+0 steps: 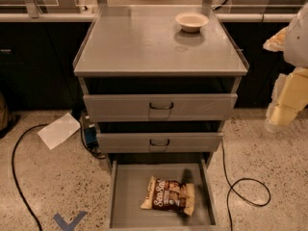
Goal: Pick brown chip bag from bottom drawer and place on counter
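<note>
The brown chip bag (169, 195) lies flat in the open bottom drawer (129, 196), right of the middle, with its white "Sea Salt" lettering facing up. The counter (144, 47) is the grey metal top of the drawer cabinet. My gripper (282, 113) hangs at the right edge of the view, beside the cabinet at the height of the upper drawers. It is well above and to the right of the bag and holds nothing that I can see.
A cream bowl (192, 21) stands on the counter at the back right. The two upper drawers (160, 107) are partly pulled out. Black cables (245, 184) lie on the floor on both sides. A white sheet of paper (58, 130) lies at the left.
</note>
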You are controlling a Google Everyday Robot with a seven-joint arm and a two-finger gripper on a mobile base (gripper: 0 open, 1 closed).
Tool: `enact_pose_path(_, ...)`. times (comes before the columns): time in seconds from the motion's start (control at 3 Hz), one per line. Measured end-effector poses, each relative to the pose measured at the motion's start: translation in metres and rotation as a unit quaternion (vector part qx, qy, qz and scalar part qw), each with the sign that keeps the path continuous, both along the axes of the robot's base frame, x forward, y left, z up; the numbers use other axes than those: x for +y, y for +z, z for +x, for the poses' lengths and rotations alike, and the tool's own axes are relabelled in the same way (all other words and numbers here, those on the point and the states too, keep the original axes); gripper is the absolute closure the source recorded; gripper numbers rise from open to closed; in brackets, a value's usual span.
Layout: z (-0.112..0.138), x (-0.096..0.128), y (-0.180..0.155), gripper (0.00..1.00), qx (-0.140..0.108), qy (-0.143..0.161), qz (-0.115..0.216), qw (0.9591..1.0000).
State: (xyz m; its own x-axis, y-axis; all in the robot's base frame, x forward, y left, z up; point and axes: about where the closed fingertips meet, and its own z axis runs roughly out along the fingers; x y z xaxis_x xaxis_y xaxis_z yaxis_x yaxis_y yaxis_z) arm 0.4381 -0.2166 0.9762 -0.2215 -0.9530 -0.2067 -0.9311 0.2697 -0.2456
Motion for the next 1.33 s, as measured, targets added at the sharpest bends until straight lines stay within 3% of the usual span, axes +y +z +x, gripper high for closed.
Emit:
enact_pose_path(0.33,0.0,0.0,0.0,0.0,0.0,0.0,0.0,1.0)
enact_pose_path(0.67,0.004,0.012,-0.014,0.0,-0.016,0.02,0.017,0.9995)
enact_pose_path(1.0,0.01,0.04,-0.065,0.0,-0.028,0.073,0.051,0.9956)
enact_pose_path(1.33,0.029,0.064,-0.139,0.0,-0.031,0.122,0.08,0.9889)
